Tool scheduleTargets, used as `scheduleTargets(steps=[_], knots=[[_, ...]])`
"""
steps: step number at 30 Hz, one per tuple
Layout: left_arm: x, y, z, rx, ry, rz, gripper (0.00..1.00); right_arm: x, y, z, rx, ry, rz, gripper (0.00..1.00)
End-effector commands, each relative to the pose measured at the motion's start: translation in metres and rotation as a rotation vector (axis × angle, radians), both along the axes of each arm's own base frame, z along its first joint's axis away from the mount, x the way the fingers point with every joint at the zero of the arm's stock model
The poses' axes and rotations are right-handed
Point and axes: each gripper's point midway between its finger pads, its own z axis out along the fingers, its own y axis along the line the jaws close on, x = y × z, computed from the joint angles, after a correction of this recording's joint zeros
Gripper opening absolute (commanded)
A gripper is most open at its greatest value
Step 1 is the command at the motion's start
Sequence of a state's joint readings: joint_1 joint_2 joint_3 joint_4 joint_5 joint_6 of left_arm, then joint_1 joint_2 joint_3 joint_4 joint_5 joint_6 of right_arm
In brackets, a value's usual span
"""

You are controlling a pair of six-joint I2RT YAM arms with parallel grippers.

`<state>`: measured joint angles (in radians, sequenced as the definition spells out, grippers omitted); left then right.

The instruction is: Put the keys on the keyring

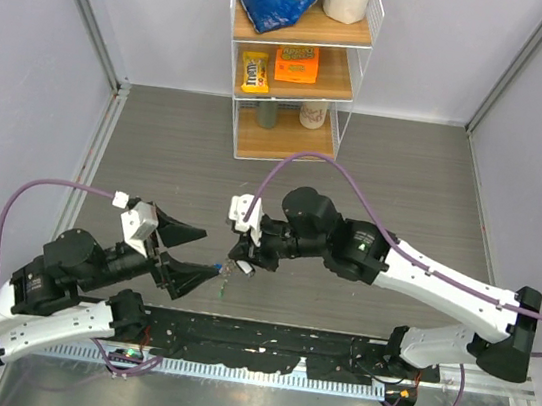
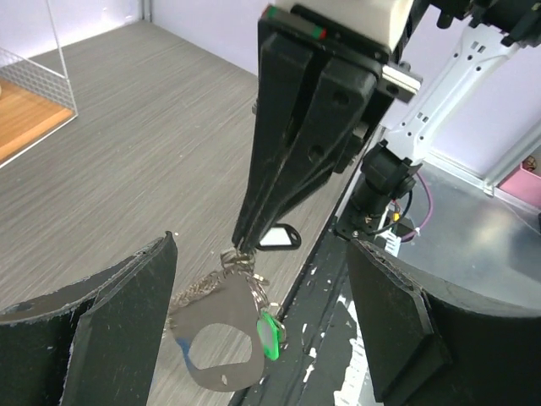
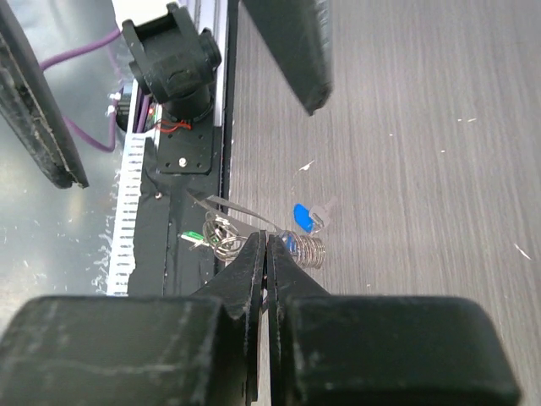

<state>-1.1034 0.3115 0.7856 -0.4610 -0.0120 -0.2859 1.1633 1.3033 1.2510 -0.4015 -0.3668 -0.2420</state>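
My right gripper [image 1: 239, 261] is shut on the keyring [image 2: 230, 262], a bunch of silvery rings and chain that hangs from its tips [image 3: 266, 243] well above the table. A green key [image 2: 269, 335] and a flat grey tag with a hole [image 2: 221, 338] dangle from the keyring. In the right wrist view a blue key [image 3: 303, 216] shows just beyond a wire coil [image 3: 309, 251]; whether it hangs or lies on the table I cannot tell. A white, dark-rimmed key tag [image 2: 279, 237] hangs at my right gripper's tips. My left gripper [image 2: 262, 326] is open, its fingers just short of the hanging bunch without touching it.
The black strip [image 2: 321, 338] along the table's near edge runs in front of the bunch. A wire shelf [image 1: 296, 60] with snack packs and cups stands at the back. The right arm's base [image 2: 385, 182] is at the front right.
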Motion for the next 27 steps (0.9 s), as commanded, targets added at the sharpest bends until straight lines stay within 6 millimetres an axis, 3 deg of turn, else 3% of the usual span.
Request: scheduleTargets(steps=[1,9,17,27], knots=[[-0.013,-0.001,0.044,-0.108,-0.049,-0.064,0.88,0.005,-0.008,0.056,0.102,-0.002,-0.093,0.05],[-0.018,-0.008,0.054,-0.176,0.011,-0.1,0.88,0.015,-0.009,0.08,0.132,0.062,-0.212,0.06],[-0.035,-0.036,0.065,-0.263,0.086,-0.248,0.86,0.035,-0.013,0.09,0.145,0.109,-0.376,0.05],[-0.023,-0.059,0.039,-0.217,0.144,-0.238,0.83,0.042,-0.014,0.103,0.169,0.165,-0.464,0.06]])
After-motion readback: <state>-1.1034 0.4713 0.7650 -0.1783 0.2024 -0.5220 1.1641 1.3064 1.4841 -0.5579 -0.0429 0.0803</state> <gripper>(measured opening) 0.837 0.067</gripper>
